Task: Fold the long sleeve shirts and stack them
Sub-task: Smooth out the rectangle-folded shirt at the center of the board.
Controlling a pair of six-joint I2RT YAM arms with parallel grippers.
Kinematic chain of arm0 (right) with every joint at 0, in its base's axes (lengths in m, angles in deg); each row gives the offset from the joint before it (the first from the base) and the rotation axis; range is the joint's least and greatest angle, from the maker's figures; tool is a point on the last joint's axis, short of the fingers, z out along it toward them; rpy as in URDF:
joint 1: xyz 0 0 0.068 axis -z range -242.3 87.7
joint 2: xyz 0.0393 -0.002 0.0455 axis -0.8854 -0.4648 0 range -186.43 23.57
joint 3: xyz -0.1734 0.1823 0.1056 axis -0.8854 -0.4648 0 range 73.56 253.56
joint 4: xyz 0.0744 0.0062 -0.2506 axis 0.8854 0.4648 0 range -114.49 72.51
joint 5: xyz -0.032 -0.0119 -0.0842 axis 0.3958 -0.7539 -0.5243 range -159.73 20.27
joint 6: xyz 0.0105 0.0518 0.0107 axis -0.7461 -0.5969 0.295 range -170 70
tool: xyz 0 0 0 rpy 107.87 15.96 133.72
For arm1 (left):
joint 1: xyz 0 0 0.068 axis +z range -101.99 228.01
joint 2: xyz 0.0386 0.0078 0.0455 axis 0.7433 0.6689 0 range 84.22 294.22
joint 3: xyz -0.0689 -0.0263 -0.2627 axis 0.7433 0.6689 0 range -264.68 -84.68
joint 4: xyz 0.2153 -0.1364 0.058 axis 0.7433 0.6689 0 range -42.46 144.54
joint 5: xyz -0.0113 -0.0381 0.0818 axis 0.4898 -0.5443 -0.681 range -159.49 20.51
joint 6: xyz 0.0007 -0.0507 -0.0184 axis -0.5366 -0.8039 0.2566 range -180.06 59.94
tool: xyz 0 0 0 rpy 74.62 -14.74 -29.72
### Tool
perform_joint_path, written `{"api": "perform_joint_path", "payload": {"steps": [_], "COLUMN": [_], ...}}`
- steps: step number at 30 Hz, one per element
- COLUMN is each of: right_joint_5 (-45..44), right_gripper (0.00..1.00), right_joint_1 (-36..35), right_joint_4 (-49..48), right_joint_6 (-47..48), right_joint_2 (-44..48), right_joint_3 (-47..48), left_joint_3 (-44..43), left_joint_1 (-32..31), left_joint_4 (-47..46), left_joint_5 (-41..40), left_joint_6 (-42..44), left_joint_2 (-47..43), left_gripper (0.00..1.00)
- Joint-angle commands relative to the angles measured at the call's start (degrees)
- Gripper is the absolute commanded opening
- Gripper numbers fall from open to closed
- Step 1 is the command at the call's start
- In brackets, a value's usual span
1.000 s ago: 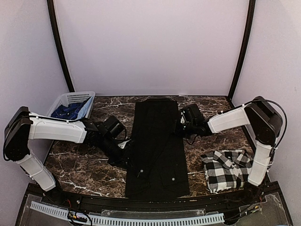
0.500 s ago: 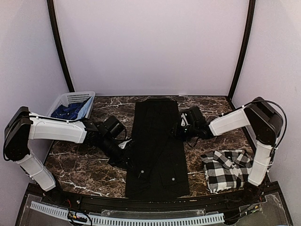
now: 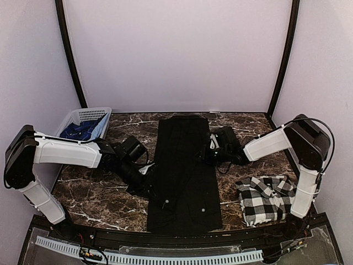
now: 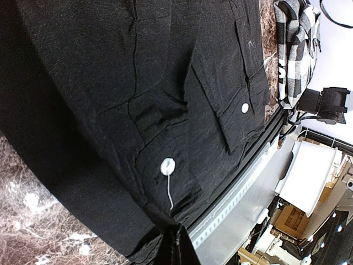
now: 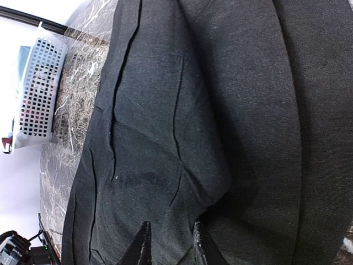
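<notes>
Black shirt (image 3: 185,171) laid flat; checked shirt (image 3: 265,199) folded, well apart

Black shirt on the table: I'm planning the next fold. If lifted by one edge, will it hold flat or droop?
Likely droops: the black shirt lies limp, with soft creases in the right wrist view. Probably light, being thin cloth. It may drag rather than slide on the marble table, bunching where pushed.

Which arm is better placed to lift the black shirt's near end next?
Probably left: the left gripper is shut at the edge of the black shirt by its near end; the right gripper, jaws apart, sits farther up.
</notes>
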Motion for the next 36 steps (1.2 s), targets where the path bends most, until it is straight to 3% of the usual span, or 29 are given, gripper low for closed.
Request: {"api": "perform_joint_path", "payload": {"steps": [1,5,11,19,23,36], "right_joint_5": [-1.02,-1.97,0.17,0.22,-0.46,-1.78], "right_gripper": [0.25,0.33,0.33,0.17,0.01,0.0], "right_joint_1": [-0.37,-0.37,-0.41,-0.37,-0.37,2.01], "right_joint_4": [0.01,1.24,-1.94,-1.55,-0.09,5.36], "right_joint_6": [0.05,0.11,-1.2,-1.06,-0.4,1.67], "right_joint_2": [-0.65,-0.71,-2.45,-2.65,-2.52,-1.12], "right_joint_3": [0.46,0.47,-0.35,1.25,2.56,3.89], "left_joint_3": [-0.64,-0.64,-1.01,-1.55,-1.88,-1.5], "left_joint_1": [-0.26,-0.25,-0.26,-0.26,-0.22,-0.2], "left_joint_4": [1.31,1.28,1.14,1.84,2.55,3.36], "left_joint_5": [-0.05,0.02,0.06,-0.11,-0.7,-2.41], "left_joint_6": [0.65,0.75,0.93,1.37,1.77,2.94], "left_joint_2": [-0.13,0.01,0.59,1.21,1.36,2.72], "left_gripper": [0.0,0.0,0.0,0.0,0.0,0.0]}}
